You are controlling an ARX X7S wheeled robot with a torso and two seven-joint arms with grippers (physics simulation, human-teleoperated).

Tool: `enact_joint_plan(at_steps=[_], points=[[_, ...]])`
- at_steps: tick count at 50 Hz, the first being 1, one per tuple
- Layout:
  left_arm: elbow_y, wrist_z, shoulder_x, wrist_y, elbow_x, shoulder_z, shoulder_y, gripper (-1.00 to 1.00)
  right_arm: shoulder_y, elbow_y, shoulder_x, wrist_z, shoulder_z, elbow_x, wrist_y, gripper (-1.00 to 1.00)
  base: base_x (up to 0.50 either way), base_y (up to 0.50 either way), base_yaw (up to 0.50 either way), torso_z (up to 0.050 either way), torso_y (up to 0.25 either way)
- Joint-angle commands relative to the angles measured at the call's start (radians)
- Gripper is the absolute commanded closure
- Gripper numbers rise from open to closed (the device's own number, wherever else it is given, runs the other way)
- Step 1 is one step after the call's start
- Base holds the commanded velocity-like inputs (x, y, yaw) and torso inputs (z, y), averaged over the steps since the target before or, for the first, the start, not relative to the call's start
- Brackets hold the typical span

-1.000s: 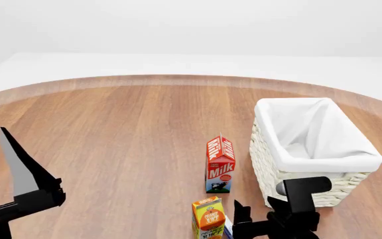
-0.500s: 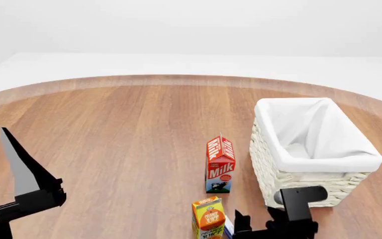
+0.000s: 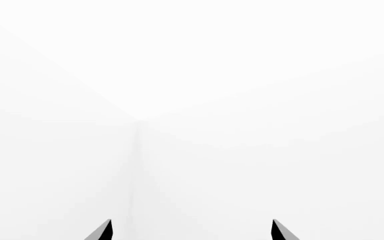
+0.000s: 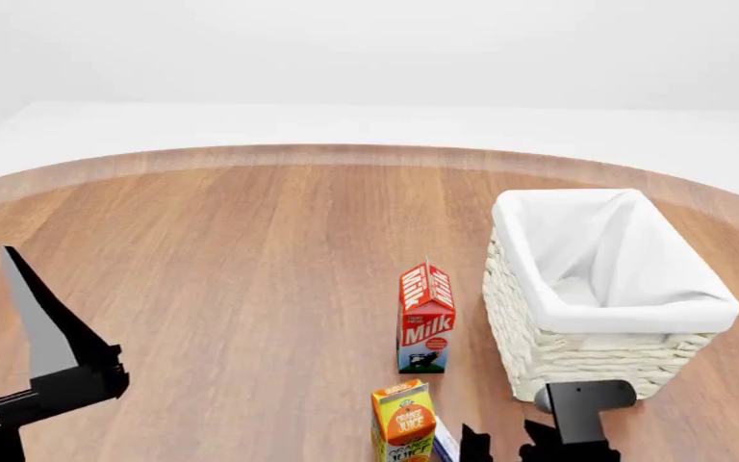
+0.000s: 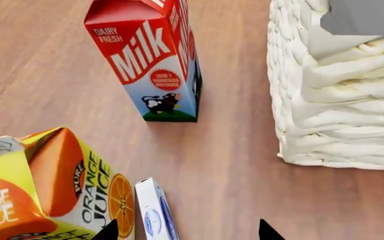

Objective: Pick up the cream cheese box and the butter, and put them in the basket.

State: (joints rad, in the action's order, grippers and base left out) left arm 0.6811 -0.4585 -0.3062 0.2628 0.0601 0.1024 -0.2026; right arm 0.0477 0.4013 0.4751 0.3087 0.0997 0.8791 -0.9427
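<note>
Right gripper lower, fingers apart

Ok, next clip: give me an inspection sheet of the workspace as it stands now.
Surface: round wooden table.
Job's things: cream cheese box on the table beside the orange juice carton; basket upright, nothing seen inside; butter not seen.
Clutter: milk carton and the juice carton, both upright.
Grippers: right gripper open, low over the cream cheese box; left gripper open, pointing at a blank white background.
Cables: nothing seen.
Surroundings: plain white.
</note>
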Motion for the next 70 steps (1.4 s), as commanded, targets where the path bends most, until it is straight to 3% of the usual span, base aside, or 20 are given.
enact_joint_plan(at_steps=[1,70], points=[[-0.007,0.016,0.018,0.007,0.006,0.023,-0.003,-1.00,-0.018,-0.035,-0.019,-0.040,-0.003,-0.043,0.032,-1.00,0.00,0.00,0.00,0.000,0.000],[-0.011,-0.009,-0.003,0.005,0.006,0.003,-0.004,-1.00,0.022,-0.088,0.024,-0.084,0.173,-0.166,0.053,-1.00,0.00,0.00,0.00,0.000,0.000]])
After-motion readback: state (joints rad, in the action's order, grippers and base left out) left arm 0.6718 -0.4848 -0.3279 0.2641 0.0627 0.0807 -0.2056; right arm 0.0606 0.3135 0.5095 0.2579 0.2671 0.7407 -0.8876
